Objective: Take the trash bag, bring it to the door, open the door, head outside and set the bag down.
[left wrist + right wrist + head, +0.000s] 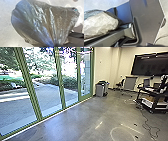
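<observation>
In the left wrist view the trash bag (41,23), dark, shiny and full, narrows to a gathered neck where my left gripper (56,45) is shut on it. Part of the bag (100,23), pale and crinkled here, shows in the right wrist view beside the robot's own plate and jointed bar. Tall glass panels in green frames (61,82) run along the left in the head view; which of them is the door I cannot tell. Through the glass, paved ground (47,94) can be seen outside.
A grey bin (100,89) stands near the far end of the glass wall. At the right is a black cart (152,98) with equipment on it, and a cable (150,128) lies on the floor (82,119). A chair (120,84) and a wall screen (150,64) are farther back.
</observation>
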Robot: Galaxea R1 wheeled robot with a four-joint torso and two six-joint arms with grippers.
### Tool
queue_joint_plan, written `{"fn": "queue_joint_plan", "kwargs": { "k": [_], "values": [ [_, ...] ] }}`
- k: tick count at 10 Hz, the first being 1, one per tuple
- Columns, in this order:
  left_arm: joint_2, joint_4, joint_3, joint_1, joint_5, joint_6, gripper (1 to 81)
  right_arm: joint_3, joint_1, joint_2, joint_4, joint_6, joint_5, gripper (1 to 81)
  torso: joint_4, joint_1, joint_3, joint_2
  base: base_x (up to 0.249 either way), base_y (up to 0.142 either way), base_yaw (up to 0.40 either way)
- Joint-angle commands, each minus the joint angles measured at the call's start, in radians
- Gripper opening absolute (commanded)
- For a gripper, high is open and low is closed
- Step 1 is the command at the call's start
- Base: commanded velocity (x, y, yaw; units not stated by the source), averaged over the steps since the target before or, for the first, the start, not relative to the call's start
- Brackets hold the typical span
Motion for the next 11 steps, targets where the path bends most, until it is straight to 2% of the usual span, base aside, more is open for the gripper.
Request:
{"fn": "queue_joint_plan", "kwargs": {
  "k": [1, 3, 11],
  "values": [
    [-0.006, 0.005, -0.003, -0.053, 0.064, 0.005, 1.0, 0.006, 0.046, 0.007, -0.008, 0.001, -0.055, 81.1, 0.0, 0.0, 0.0, 0.0, 0.145, -0.07, 0.0],
    [-0.004, 0.005, -0.003, -0.053, 0.064, 0.004, 1.0, 0.006, 0.046, 0.007, -0.008, 0.001, -0.055, 81.1, 0.0, 0.0, 0.0, 0.0, 0.146, -0.066, 0.0],
    [-0.01, 0.005, -0.003, -0.051, 0.064, 0.005, 1.0, 0.005, 0.038, 0.01, -0.016, 0.001, -0.055, 81.1, 0.0, 0.0, 0.0, 0.0, 0.146, 0.0, 0.0]
  ]
}}
